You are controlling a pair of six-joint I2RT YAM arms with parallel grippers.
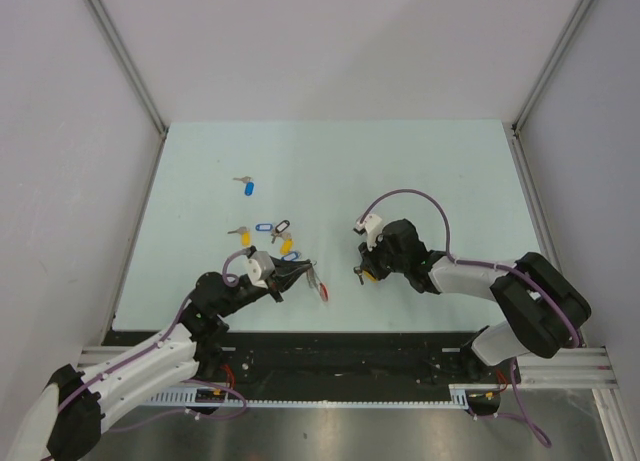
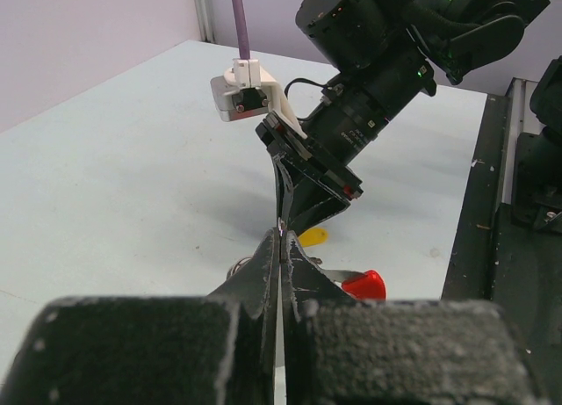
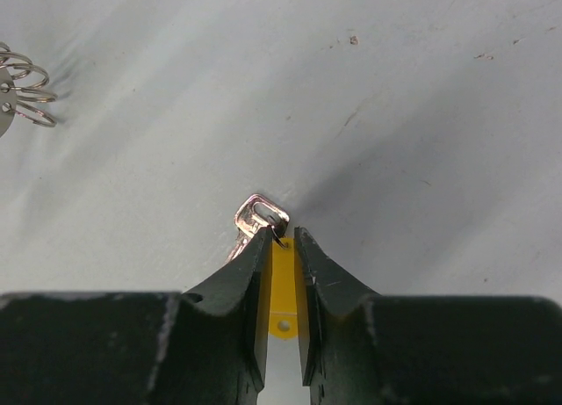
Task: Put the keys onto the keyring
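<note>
My left gripper (image 1: 305, 273) (image 2: 282, 238) is shut on the keyring, well above the table's near middle. The keyring's red plastic arc (image 1: 320, 289) (image 2: 364, 285) sticks out to the right of the fingers, and its metal loops (image 2: 235, 269) show to the left. Just right of it, my right gripper (image 1: 366, 272) (image 3: 281, 234) is closing on the yellow tag (image 3: 283, 282) of one key. That key's silver head (image 3: 257, 216) pokes out past the fingertips. Several more keys lie behind the left gripper: yellow (image 1: 243, 236), blue (image 1: 263, 225), dark (image 1: 282, 226), and one blue (image 1: 247, 187) farther back.
The right arm's wrist and camera housing (image 2: 250, 93) hang close in front of the left gripper. The keyring's wire loops (image 3: 22, 93) appear at the upper left of the right wrist view. A black rail (image 1: 330, 346) borders the table's near edge.
</note>
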